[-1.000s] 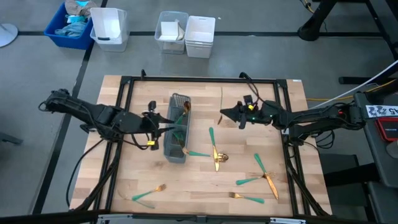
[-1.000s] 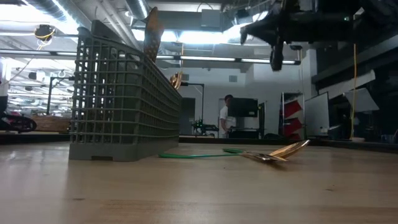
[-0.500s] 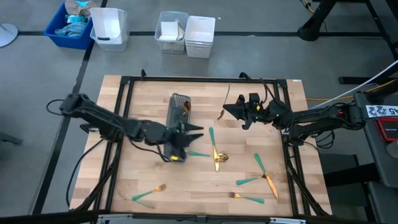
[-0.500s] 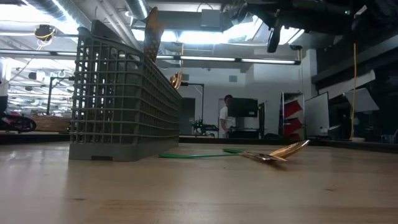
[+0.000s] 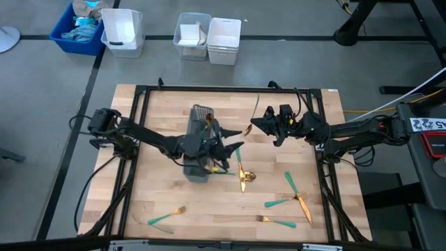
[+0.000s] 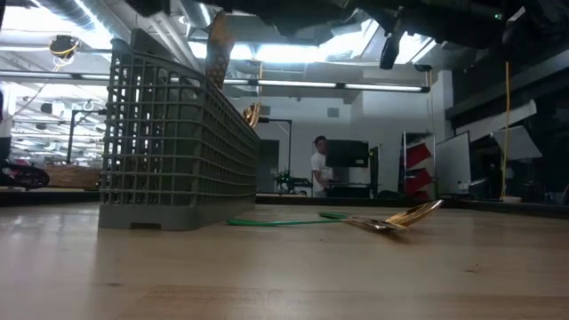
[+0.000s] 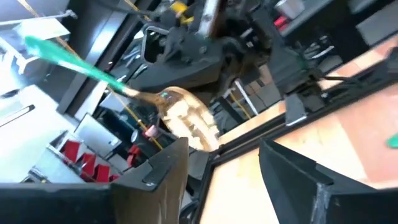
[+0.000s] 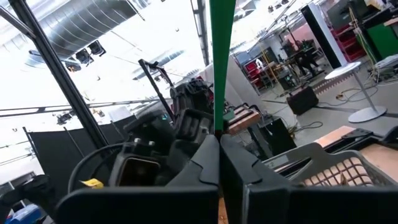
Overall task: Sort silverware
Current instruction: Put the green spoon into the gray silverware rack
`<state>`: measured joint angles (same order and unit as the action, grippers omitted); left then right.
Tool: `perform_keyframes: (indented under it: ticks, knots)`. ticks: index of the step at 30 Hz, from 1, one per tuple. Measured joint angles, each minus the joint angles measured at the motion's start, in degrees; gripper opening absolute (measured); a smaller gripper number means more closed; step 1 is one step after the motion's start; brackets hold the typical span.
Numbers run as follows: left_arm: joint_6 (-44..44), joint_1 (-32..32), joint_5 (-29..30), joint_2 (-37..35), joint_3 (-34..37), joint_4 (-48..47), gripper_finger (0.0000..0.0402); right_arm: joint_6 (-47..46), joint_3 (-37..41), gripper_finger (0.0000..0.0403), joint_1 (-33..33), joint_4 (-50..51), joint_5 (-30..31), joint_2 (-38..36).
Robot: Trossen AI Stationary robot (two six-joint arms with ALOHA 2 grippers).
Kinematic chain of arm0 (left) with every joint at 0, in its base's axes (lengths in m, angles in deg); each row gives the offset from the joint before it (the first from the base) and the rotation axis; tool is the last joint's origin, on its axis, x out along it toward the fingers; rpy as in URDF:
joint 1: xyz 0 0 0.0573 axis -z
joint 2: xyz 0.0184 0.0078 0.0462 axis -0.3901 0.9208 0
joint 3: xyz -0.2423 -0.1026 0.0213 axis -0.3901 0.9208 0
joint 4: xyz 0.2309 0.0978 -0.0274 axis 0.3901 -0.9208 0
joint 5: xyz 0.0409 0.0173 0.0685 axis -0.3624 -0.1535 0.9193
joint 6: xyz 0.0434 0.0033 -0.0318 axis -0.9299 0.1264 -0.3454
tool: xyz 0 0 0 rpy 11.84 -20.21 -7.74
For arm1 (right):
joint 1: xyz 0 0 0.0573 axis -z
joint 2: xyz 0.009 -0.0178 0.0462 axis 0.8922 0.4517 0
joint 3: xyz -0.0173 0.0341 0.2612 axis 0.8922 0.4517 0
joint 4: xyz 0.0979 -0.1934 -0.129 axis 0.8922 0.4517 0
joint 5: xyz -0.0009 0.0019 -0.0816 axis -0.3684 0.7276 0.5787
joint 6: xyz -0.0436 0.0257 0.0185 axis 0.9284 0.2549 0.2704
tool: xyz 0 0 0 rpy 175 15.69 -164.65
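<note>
Silverware piece (image 8: 221, 56) apparently pinched upright by right gripper (image 5: 252, 125).

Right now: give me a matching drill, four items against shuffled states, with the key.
Items:
1 left gripper
2 right gripper
3 caddy
4 utensil pair by the left arm's table corner

States:
A lies flat on the table
B shut on a teal handle
C open, beside the caddy
D has utensils standing in it

Pairs: 1-C, 2-B, 3-D, 4-A

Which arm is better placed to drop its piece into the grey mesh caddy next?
Right: the right gripper is shut on a teal-handled utensil near the grey mesh caddy, while the open left gripper holds nothing.
</note>
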<state>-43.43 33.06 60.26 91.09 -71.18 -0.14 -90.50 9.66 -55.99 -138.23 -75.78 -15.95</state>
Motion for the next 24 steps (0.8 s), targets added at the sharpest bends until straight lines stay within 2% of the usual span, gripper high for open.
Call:
perform_keyframes:
  ticks: [9,14,24]
  knots:
    - [3.2,-2.8,-3.3,2.9,-1.3,6.0,0.0172,1.4,0.0,0.0001,0.0,0.0,0.0,0.0]
    - [4.9,-3.9,-8.2,3.2,-2.1,5.6,0.0172,1.5,0.0,0.0001,0.0,0.0,0.0,0.0]
    - [7.2,-6.0,-8.5,3.2,-2.2,5.5,0.014,1.9,0.0,0.0001,0.0,0.0,0.7,0.0]
